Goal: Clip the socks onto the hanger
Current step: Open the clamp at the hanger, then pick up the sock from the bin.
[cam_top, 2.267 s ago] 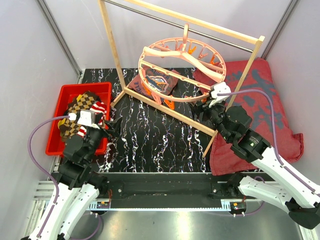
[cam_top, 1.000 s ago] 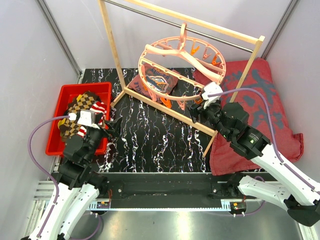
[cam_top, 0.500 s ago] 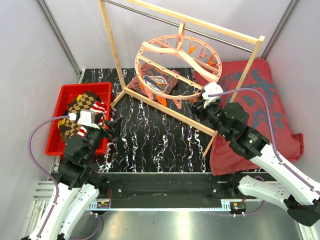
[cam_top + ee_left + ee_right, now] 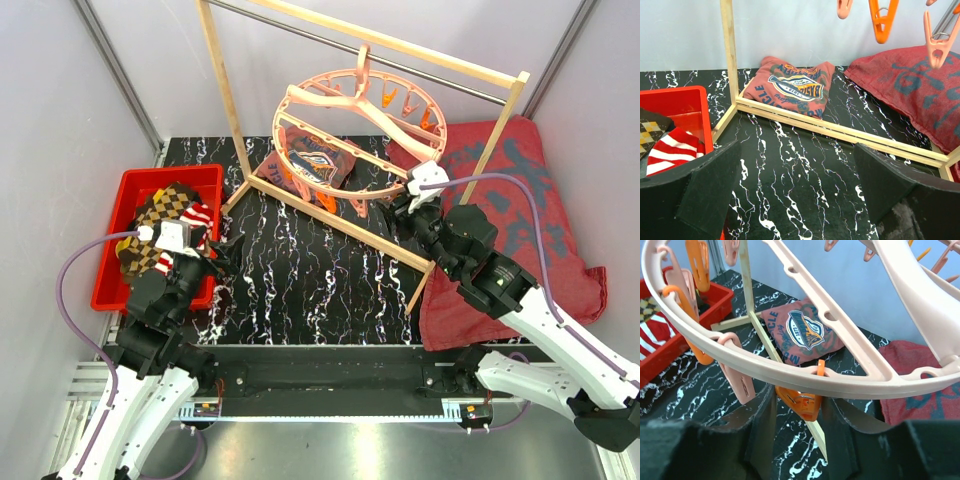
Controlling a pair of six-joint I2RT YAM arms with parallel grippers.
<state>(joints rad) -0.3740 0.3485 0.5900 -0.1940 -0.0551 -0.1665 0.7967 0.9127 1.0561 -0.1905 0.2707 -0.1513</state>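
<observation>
top, hanger: The pink ring hanger [image 4: 340, 105] hangs by its hook from the wooden rack [image 4: 225, 90] and is tilted.
top, right gripper: My right gripper [image 4: 405, 207] sits at the hanger's near right rim, just below it.
top, left gripper: My left gripper [image 4: 222, 255] is raised above the black table [image 4: 300, 280], well apart from the hanger.
top, socks: An argyle sock [image 4: 158, 213] and a striped sock [image 4: 198, 222] are piled in the red bin [image 4: 140, 176], just left of my left gripper.
top, other: A printed cloth [image 4: 320, 165] lies under the hanger, and a dark-red cloth [image 4: 520, 200] is on the right.
left wrist, state: My left fingers [image 4: 700, 195] are spread wide with nothing between them, only bare table.
left wrist, socks: The striped sock is well below and beyond the left finger, in the bin. The argyle sock is behind it at the frame edge.
left wrist, hanger: Only its dangling clips [image 4: 883, 20] show, at the top edge, above and beyond my fingers.
right wrist, hanger: The rim runs across the frame just above my right fingers [image 4: 757, 432].
right wrist, clip: One orange clip [image 4: 802, 401] hangs from the rim straight down into the gap between my fingers.
right wrist, state: The jaws are partly closed, one on each side of that clip and close to it. I can't tell if the pads press it.
right wrist, socks: The bin with the striped sock is at far left, well apart from this gripper.
</observation>
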